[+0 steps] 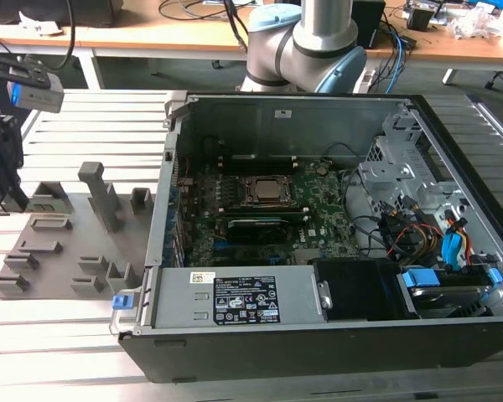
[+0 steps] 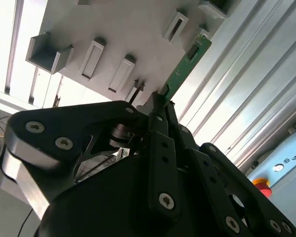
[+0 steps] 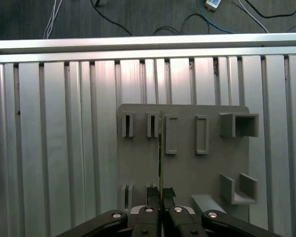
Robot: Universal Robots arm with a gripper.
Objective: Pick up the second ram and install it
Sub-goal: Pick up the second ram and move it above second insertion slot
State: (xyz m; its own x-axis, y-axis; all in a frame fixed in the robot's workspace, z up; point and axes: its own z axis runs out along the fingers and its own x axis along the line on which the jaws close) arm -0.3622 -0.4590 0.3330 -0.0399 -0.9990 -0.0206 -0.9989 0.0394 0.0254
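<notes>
While hanging over grey holder plate [image 3: 187, 173] on bench [image 3: 54, 148], fingers [image 3: 153, 193] are clamping second ram [image 2: 186, 66] by one end.

1. Exterior view: even room light. The slatted metal table [image 1: 67, 335] washes out to near white at the near left, while the inside of the computer case [image 1: 235, 126] is dim and shadowed.
2. Second wrist view: hard glare on the slats and the grey holder plate [image 2: 138, 29]. The gripper [image 2: 160, 98] is a dark, underlit mass, and the second ram [image 2: 185, 64] clamped in it reads clearly green.
3. First wrist view: soft light, streaky reflections along the slats, and short shadows beside the holder blocks [image 3: 239, 126].

Slatted metal table [image 1: 67, 343], desk [image 1: 151, 38], seemingly dark floor [image 3: 138, 17]
</notes>
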